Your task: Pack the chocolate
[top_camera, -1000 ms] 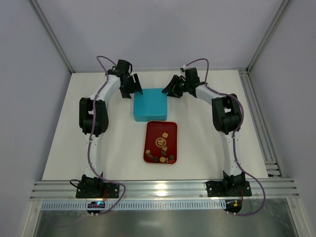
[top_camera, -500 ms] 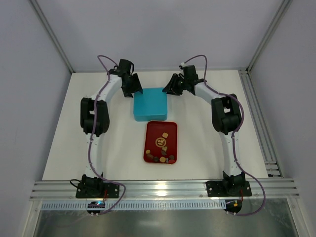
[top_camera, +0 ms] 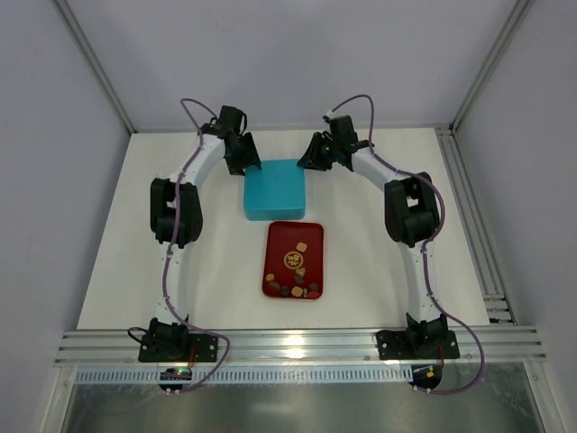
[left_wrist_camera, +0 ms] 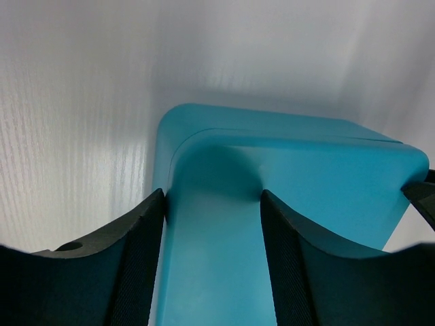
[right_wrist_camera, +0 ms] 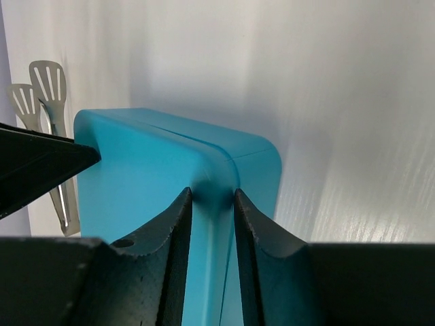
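You see a teal box [top_camera: 273,189] at the far middle of the white worktop [top_camera: 117,271], lid on. Your left gripper [left_wrist_camera: 212,210] straddles its far-left corner, fingers apart on either side; your right gripper [right_wrist_camera: 212,204] does likewise at the far-right corner with a narrower gap. Whether either presses the box, you cannot tell. Over the last second both grippers narrowed around its corners, perhaps to lift the lid. The chocolates [top_camera: 297,287] lie loose on the red tray [top_camera: 279,236] just nearer you, unpacked. Tongs [right_wrist_camera: 47,102] lie to the left of the box.

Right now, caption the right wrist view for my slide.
Right end effector straddling a corner of the teal box, metal tongs lying to its left.
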